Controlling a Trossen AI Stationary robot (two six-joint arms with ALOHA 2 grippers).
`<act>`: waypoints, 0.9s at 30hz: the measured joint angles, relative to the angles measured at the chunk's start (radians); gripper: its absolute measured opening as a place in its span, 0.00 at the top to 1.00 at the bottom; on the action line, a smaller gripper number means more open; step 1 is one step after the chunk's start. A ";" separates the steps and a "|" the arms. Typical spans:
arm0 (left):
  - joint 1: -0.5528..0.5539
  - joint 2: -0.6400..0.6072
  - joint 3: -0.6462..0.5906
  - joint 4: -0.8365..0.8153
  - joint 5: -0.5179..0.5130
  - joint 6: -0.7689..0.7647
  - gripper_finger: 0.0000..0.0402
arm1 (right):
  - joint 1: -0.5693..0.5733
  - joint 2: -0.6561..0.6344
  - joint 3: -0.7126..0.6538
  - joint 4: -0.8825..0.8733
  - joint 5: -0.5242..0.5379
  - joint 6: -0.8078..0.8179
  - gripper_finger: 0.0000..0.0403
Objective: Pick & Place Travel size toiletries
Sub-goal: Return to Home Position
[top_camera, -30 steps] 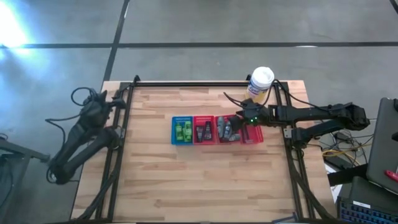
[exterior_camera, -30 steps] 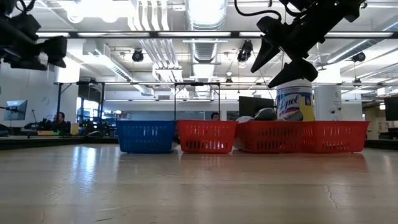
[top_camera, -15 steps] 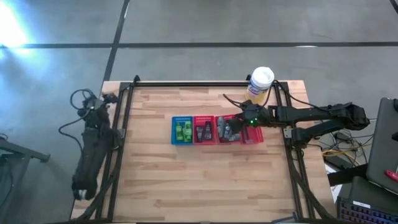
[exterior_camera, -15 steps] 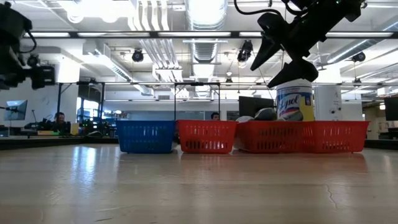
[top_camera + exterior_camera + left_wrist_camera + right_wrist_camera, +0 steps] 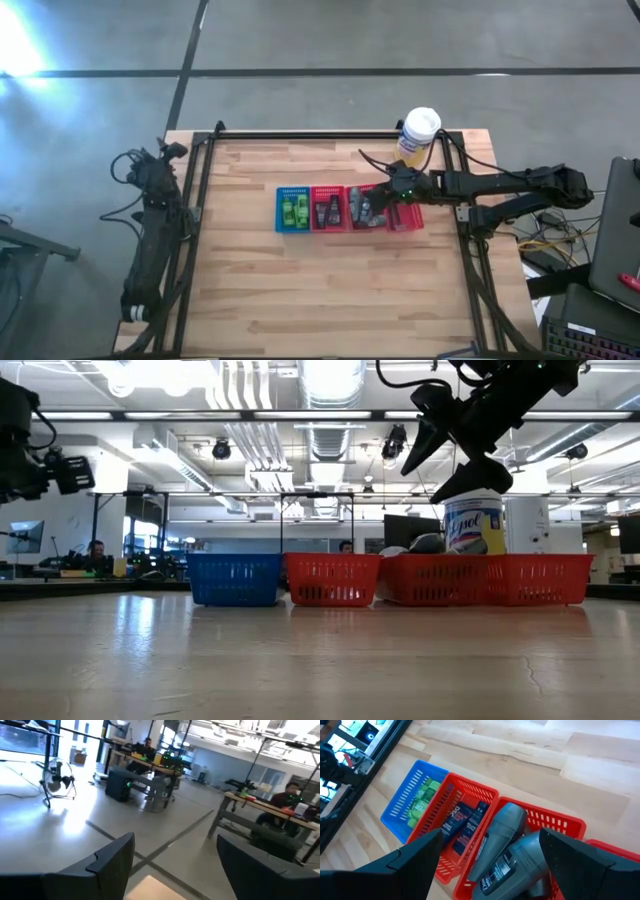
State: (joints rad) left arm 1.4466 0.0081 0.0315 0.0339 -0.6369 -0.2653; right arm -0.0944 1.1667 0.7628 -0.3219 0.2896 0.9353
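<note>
right gripper (image 5: 491, 832): fingers spread wide, nothing between them; hangs clear above the row of bins, pitched down at them
right arm (image 5: 500, 183): comes in from the table's (image 5: 300, 290) right edge, nearly straight, wrist over the red end of the row
deodorants (image 5: 502, 825): straight under the right gripper; three grey ones show, lying side by side and touching, in a red bin (image 5: 563, 819)
end bin (image 5: 615, 851): red, just beside the gripper on the arm's side; contents can't tell
tubes (image 5: 462, 822): dark, lying in the next red bin (image 5: 470, 784), one bin out from the gripper
packets (image 5: 420, 800): bright green, in the blue bin (image 5: 400, 802), farthest from the gripper, at the row's other end
canister (image 5: 418, 133): upright, white lid, near the right wrist toward the table's back edge, outside the bins
left gripper (image 5: 176, 838): fingers spread, empty; faces out over the floor into the room
left arm (image 5: 148, 235): stretched along the table's left edge, outside the frame, well apart from the bins
people (image 5: 292, 795): seated at desks far beyond the left gripper
</note>
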 joint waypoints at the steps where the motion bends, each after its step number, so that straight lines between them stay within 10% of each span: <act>1: 0.000 0.002 -0.001 -0.003 -0.002 0.000 0.29 | 0.000 0.000 0.000 -0.001 0.000 0.001 0.19; 23: -0.004 0.004 -0.004 -0.007 -0.003 0.000 0.29 | 0.000 -0.044 0.000 0.010 -0.003 0.034 0.19; 27: -0.004 0.004 -0.004 -0.007 -0.003 0.000 0.29 | -0.004 -0.071 0.000 0.072 -0.003 -0.158 0.19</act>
State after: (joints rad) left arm 1.4422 0.0116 0.0273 0.0269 -0.6399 -0.2653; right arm -0.0982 1.0958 0.7628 -0.2497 0.2868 0.7778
